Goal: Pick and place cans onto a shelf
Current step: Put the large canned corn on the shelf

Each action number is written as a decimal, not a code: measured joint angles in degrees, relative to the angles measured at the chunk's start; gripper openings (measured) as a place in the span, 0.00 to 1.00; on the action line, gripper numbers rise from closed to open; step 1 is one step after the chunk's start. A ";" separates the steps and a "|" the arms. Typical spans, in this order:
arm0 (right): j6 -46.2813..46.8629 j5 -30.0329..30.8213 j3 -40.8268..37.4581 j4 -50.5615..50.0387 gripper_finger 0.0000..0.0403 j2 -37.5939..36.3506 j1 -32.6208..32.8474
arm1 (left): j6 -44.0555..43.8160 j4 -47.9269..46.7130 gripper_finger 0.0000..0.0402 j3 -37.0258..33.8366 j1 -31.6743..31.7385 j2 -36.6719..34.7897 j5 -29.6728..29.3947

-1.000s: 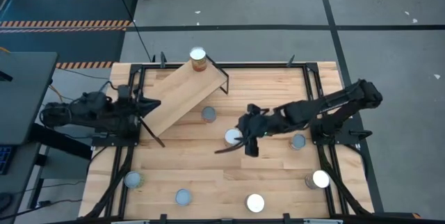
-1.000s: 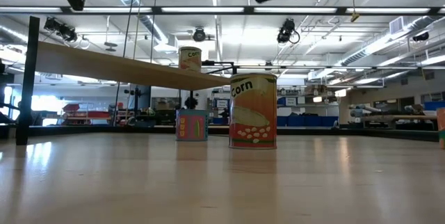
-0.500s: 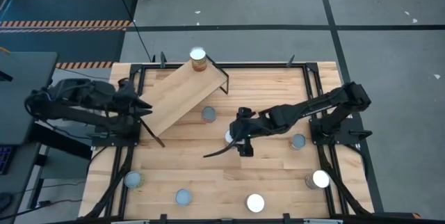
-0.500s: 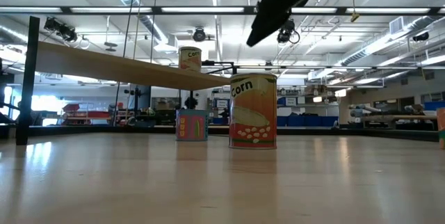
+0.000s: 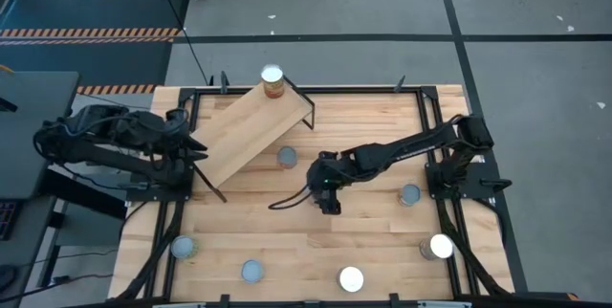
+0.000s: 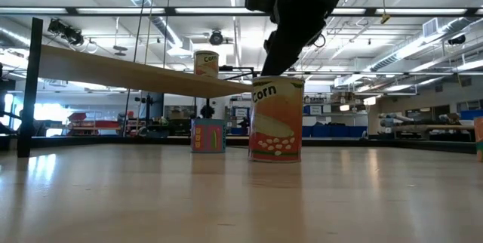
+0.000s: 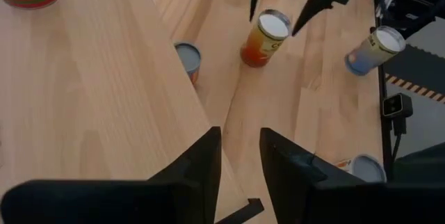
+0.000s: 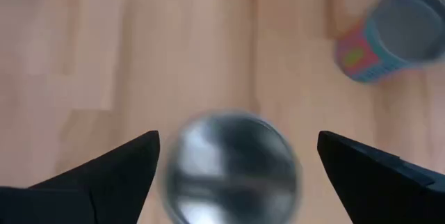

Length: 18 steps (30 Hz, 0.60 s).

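A corn can (image 6: 275,118) with an orange label stands upright near the table's middle. My right gripper (image 8: 238,139) hovers open just above it, one finger (image 8: 111,175) on either side of its silver top (image 8: 233,168), touching nothing. The shelf (image 5: 251,131), a tilted light-wood plank on black legs, stands at the far left with one can (image 5: 273,80) upright on its far end. My left gripper (image 7: 240,158) waits at the shelf's near-left end, by the table's left edge. Its fingers are a little apart with nothing between them.
A small blue can (image 5: 287,158) stands beside the shelf's edge. More cans stand at the right (image 5: 410,194), the near right (image 5: 439,246) and along the near edge (image 5: 351,278), (image 5: 251,271), (image 5: 183,247). Black rails frame the table.
My right gripper has moved toward the table's left edge and come down over the corn can, which has stayed in place. My left gripper has drawn back toward the table's left edge, tipping to point more steeply down.
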 joint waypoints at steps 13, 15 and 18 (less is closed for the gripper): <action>1.44 -1.77 0.00 -0.37 0.99 0.00 0.02 | 0.04 0.02 0.26 -0.02 0.00 -0.01 -0.17; 1.62 -1.76 0.00 -1.26 0.99 0.00 0.09 | 0.04 0.00 0.26 -0.02 0.00 -0.03 -0.17; 1.62 -1.96 0.00 -2.64 0.99 0.00 0.09 | 0.09 0.02 0.26 -0.02 0.00 -0.01 -0.17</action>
